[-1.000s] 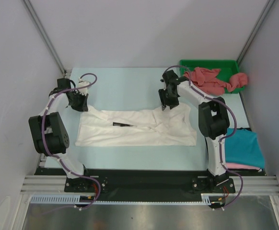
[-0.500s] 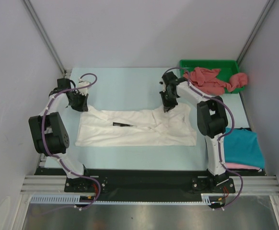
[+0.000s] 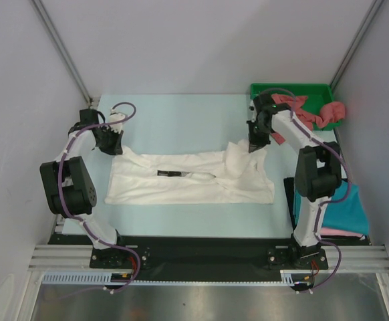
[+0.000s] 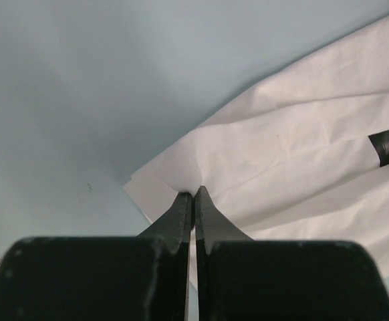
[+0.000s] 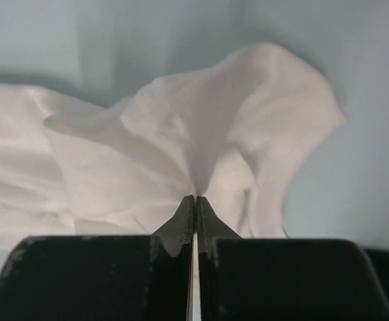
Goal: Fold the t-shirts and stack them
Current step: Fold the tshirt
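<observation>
A white t-shirt (image 3: 181,182) lies spread across the middle of the table, its black print partly showing between folds. My left gripper (image 3: 110,146) is shut on the shirt's far left corner (image 4: 181,175). At the far right part of the white shirt (image 5: 201,134), my right gripper (image 3: 254,147) is shut on the cloth, which rises in a bunched peak (image 3: 240,152). Dusty red t-shirts (image 3: 301,112) lie heaped in and over the green tray. A folded teal t-shirt (image 3: 341,207) rests on a pink one (image 3: 341,232) at the right edge.
The green tray (image 3: 275,89) stands at the back right corner, close behind my right arm. The teal and pink pile sits beside the right arm's base. Grey walls close in the light blue table (image 3: 174,120) on three sides.
My right gripper has shut on the white shirt's far right part and pulled it right, lifting the cloth into a peak. The left gripper has stayed shut and still.
</observation>
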Available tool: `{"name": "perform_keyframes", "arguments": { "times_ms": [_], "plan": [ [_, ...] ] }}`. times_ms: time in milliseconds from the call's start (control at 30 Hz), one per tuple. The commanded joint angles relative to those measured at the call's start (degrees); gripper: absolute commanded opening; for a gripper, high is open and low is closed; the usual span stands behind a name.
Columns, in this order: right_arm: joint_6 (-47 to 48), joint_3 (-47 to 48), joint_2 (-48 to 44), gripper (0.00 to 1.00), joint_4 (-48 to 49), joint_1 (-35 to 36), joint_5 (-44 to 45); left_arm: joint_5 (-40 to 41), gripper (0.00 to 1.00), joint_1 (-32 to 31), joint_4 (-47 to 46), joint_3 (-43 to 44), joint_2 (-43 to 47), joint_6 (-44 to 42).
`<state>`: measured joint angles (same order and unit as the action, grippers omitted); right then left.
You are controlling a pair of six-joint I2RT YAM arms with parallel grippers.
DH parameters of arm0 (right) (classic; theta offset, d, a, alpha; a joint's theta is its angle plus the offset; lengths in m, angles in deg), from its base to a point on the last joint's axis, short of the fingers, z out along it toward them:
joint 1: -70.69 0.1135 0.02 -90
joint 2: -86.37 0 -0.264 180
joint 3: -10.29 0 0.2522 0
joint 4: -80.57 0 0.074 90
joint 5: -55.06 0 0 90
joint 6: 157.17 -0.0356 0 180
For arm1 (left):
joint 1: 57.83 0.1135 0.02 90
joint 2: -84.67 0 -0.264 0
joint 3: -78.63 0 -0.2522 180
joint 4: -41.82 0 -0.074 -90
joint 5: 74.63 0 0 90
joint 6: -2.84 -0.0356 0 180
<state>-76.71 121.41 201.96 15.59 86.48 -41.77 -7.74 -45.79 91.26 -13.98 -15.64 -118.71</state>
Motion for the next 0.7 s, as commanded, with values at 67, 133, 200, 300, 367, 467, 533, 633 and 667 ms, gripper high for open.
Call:
{"name": "perform_keyframes", "arguments": {
  "times_ms": [67, 133, 200, 300, 367, 467, 533, 633, 667],
  "plan": [
    [-1.0, -10.1, -13.0, 0.00, -5.5, -4.9, 0.5, -1.5, 0.00, 0.1, -0.3, -0.7, 4.9, -6.7],
    [-1.2, -13.1, -15.5, 0.00, -6.4, -6.2, -0.4, -1.5, 0.00, 0.1, 0.3, -2.2, 5.5, -8.5],
    [-1.9, -17.5, -19.0, 0.00, -7.7, -6.7, -1.5, -1.7, 0.00, 0.1, 0.9, -3.5, 6.6, -11.5],
    [-3.2, -24.8, -23.5, 0.00, -6.7, -7.5, -5.5, -1.6, 0.00, 0.3, 1.4, -6.5, 7.8, -15.7],
    [-3.9, -27.9, -25.7, 0.00, -5.4, -7.6, -5.9, -1.8, 0.01, 0.6, 3.1, -7.8, 8.5, -19.7],
    [-5.1, -32.1, -27.3, 0.00, -3.1, -8.0, -6.2, -3.0, 0.26, 1.8, 7.2, -8.3, 9.9, -26.3],
    [-5.4, -33.2, -27.5, 0.00, -1.9, -8.1, -7.5, -2.6, 0.46, 1.9, 11.1, -7.9, 10.9, -31.2],
    [-5.6, -33.2, -26.6, 0.00, -0.5, -8.0, -8.1, -1.0, 0.61, 1.8, 17.0, -7.1, 12.9, -39.3],
    [-5.5, -33.1, -26.5, 0.00, 0.0, -8.0, -8.2, -0.3, 0.66, 1.4, 16.7, -7.1, 13.8, -40.2]
  ]
}}
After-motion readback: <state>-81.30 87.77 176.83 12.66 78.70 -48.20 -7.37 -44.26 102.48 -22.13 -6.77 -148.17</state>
